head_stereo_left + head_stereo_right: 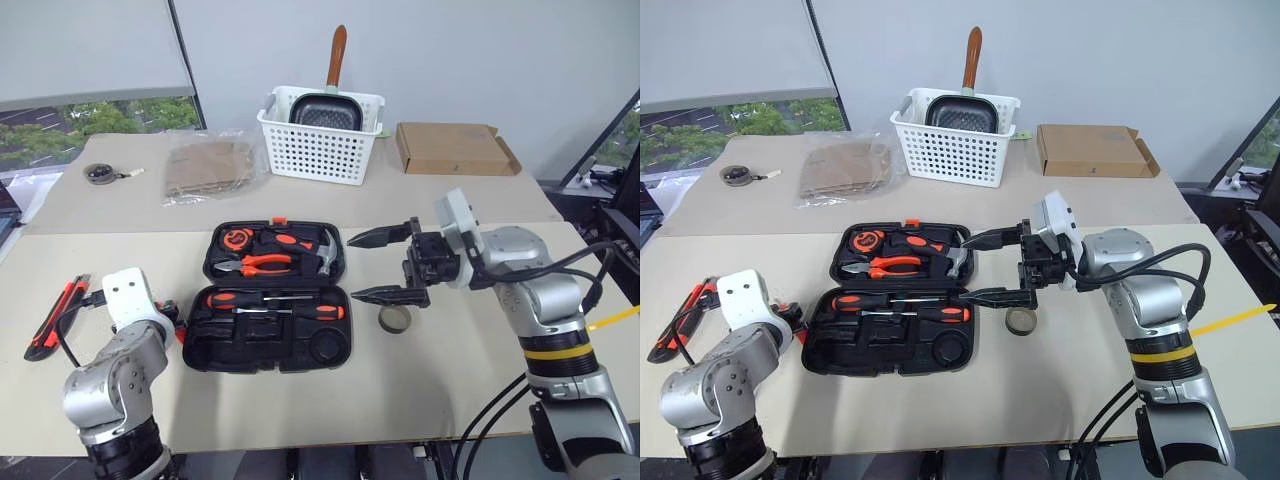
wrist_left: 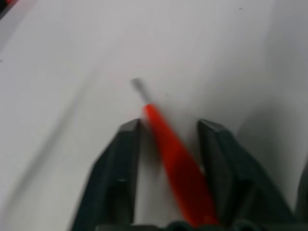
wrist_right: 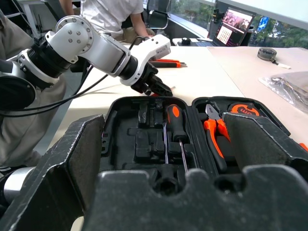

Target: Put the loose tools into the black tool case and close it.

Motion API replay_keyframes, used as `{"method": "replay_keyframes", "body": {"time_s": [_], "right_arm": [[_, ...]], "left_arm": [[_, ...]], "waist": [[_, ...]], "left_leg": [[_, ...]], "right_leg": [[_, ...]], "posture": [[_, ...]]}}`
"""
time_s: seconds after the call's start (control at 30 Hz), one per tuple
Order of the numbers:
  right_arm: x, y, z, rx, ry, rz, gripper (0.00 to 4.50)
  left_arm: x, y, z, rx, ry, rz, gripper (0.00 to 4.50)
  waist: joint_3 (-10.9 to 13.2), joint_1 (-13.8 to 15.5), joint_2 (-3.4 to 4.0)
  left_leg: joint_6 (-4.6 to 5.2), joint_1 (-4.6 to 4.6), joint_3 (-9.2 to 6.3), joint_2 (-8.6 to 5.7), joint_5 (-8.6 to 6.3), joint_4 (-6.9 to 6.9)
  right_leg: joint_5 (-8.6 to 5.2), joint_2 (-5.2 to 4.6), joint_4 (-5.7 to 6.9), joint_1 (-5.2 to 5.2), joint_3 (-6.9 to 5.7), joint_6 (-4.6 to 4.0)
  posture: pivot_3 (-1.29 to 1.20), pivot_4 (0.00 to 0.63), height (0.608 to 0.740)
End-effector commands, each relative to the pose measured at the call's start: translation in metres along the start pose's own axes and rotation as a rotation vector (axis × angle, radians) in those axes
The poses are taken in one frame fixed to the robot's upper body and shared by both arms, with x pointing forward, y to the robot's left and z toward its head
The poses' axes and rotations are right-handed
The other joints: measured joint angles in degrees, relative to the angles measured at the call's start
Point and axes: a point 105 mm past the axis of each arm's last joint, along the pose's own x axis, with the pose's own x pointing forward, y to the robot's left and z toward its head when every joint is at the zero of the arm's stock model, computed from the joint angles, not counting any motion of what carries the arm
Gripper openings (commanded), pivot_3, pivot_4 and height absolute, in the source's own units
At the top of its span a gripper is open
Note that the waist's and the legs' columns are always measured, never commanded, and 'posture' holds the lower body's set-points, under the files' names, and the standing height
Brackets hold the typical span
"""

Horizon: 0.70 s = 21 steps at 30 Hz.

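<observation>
The black tool case (image 1: 250, 345) lies open mid-table. Both screwdrivers (image 1: 275, 300) rest in its near half, while pliers, a hammer and a tape measure fill the far half. At the case's left edge my left gripper (image 2: 168, 127) is closing around the small orange flat tool (image 2: 178, 163), whose metal tip pokes out past the fingertips. Over the case's right edge hovers my right gripper (image 1: 352, 266), open, empty and pointing left. On the table just beneath it sits the tape ring (image 1: 394, 318). The utility knife (image 1: 58, 315) lies at the far left.
A white basket (image 1: 320, 150) holding a pan stands at the back, a cardboard box (image 1: 455, 148) to its right, a plastic bag (image 1: 210, 168) and a small round thing (image 1: 100, 173) to its left. A person (image 3: 110, 12) sits beyond the table's left end.
</observation>
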Motion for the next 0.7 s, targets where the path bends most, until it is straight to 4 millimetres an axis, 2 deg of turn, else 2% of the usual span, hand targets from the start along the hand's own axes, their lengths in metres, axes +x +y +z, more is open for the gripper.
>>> {"method": "replay_keyframes", "body": {"time_s": [0.03,0.07,0.4,0.6,0.7], "right_arm": [[-0.005,0.004,0.014,-0.034,-0.033,0.018,4.50],[-0.005,0.004,0.015,-0.031,-0.035,0.022,4.50],[-0.004,0.004,0.016,-0.031,-0.043,0.038,4.50],[-0.005,0.004,0.015,-0.029,-0.043,0.031,4.50],[-0.006,0.004,0.014,-0.027,-0.040,0.025,4.50]], "left_arm": [[0.001,0.014,-0.018,-0.004,0.075,0.064,0.25],[0.001,0.017,-0.017,-0.010,0.067,0.079,0.12],[0.005,0.030,0.003,-0.041,-0.028,0.062,0.12],[0.001,0.017,0.020,-0.026,-0.130,-0.055,0.12],[-0.012,0.009,0.036,-0.041,-0.225,-0.128,0.12]], "waist": [[0.0,0.0,0.00],[0.0,0.0,0.02],[0.0,-0.2,0.01],[0.0,-0.1,-0.01],[0.0,0.0,-0.10]], "left_leg": [[0.00,0.00,0.02,0.00,0.00,0.01],[0.01,0.00,0.03,0.00,0.00,0.00],[-0.01,0.01,0.03,0.01,0.00,0.02],[-0.01,-0.03,0.03,0.01,0.00,0.01],[-0.01,-0.11,0.03,0.01,-0.01,0.01]], "right_leg": [[0.01,0.00,0.00,0.00,0.01,-0.01],[0.01,-0.01,-0.01,0.00,0.03,-0.02],[0.01,0.00,0.04,-0.03,-0.01,-0.01],[0.02,-0.01,0.02,-0.07,-0.01,-0.02],[0.11,-0.03,-0.04,-0.09,-0.02,-0.17]], "posture": [[0.00,0.150,0.700],[0.00,0.150,0.700],[0.00,0.150,0.700],[0.00,0.150,0.700],[0.00,0.150,0.700]]}}
